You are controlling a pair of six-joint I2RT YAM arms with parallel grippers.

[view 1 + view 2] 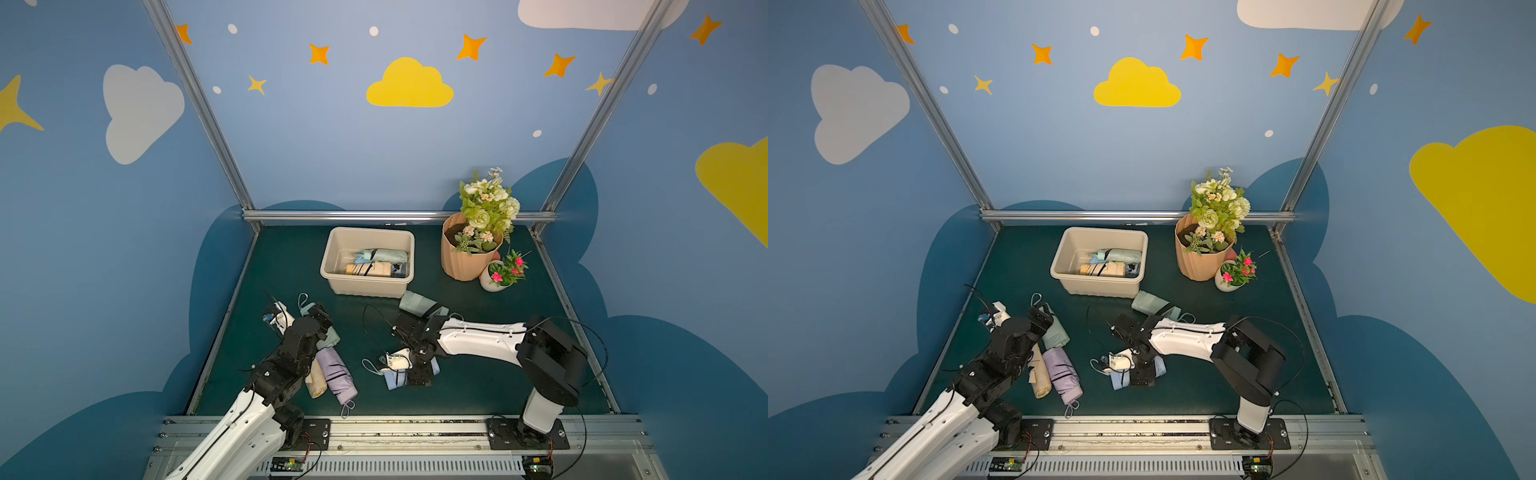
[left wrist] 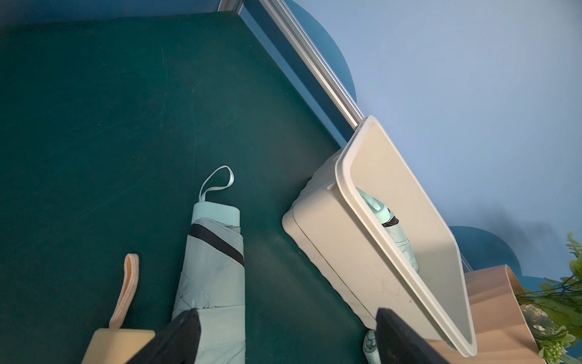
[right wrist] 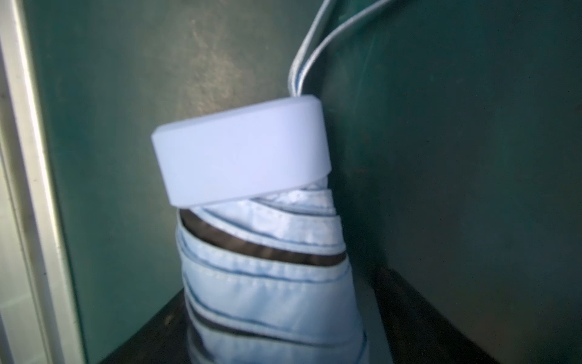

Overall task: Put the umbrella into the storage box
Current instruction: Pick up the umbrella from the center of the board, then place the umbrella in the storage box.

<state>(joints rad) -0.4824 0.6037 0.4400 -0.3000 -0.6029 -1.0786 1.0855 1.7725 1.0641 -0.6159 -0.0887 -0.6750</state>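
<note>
Umbrella first: the pale-blue folded fabric umbrella (image 3: 261, 252) with a flat plastic end cap lies on the dark green desk (image 1: 490, 374) near the front edge. Its long axis runs roughly across the desk, cap and wrist strap pointing toward the left arm's side. The right pincer (image 1: 417, 373) straddles its middle, a dark finger on each flank. Whether the fingers press the fabric yet, I cannot tell.

The cream-beige plastic storage box (image 1: 365, 286), with folded umbrellas inside, sits well apart toward the back wall, so I judge the carry goes up and straight back.

The left pincer (image 2: 288, 337), spread wide, hovers over a mint-green folded umbrella (image 2: 214, 268) on the left.
</note>
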